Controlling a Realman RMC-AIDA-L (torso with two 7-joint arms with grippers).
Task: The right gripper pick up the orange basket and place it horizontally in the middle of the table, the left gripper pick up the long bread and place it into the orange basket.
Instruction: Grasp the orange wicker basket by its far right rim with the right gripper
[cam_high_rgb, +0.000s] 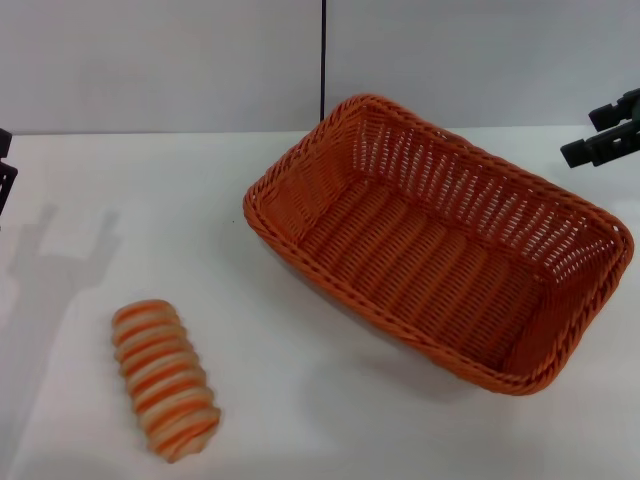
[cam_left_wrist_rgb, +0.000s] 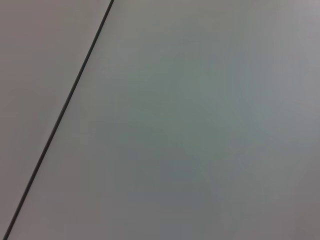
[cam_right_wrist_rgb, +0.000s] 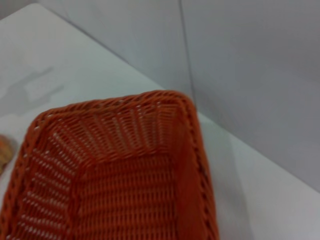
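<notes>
Orange basket (cam_high_rgb: 440, 245) sat diagonally on the table (cam_high_rgb: 300, 420), long bread (cam_high_rgb: 165, 380) apart, right gripper (cam_high_rgb: 608, 130) beside its rim, jaws open.

Black angular right tool (cam_high_rgb: 607, 130); dark left tool (cam_high_rgb: 5, 170) edge.

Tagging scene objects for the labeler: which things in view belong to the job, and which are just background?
Job: orange basket, empty, lying at an angle; long bread on the table, apart from the basket; right gripper at the right edge; left gripper at the left edge.

Background: grey wall, dark seam.
</notes>
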